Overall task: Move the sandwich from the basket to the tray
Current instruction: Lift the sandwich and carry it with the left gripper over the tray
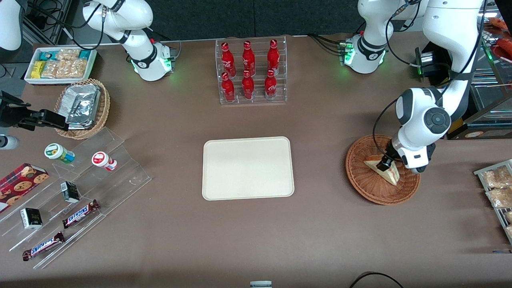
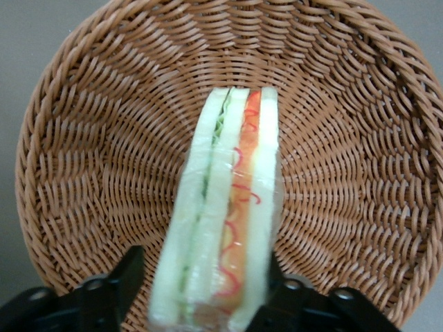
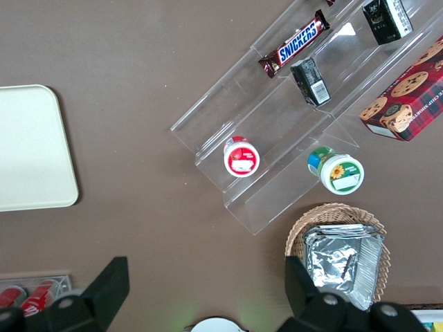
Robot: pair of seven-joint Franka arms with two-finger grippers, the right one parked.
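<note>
The sandwich (image 1: 387, 172), a pale bread wedge with a red-orange and green filling stripe, lies in the round reddish-brown wicker basket (image 1: 362, 188) toward the working arm's end of the table. My left gripper (image 1: 386, 163) is down in the basket, straddling the wedge. In the left wrist view the sandwich (image 2: 232, 200) stands on edge between the black fingers (image 2: 124, 277) over the basket weave (image 2: 90, 173). One finger touches the wrap and a narrow gap shows at the other, so the gripper (image 2: 204, 294) is open. The cream-beige tray (image 1: 248, 168) lies bare mid-table and also shows in the right wrist view (image 3: 28, 145).
A clear rack of red bottles (image 1: 251, 72) stands farther from the front camera than the tray. A rack of snack bags (image 1: 496, 192) sits at the working arm's table edge. A tan foil-pack basket (image 1: 82, 108) and a clear stepped shelf (image 1: 76, 200) lie toward the parked arm's end.
</note>
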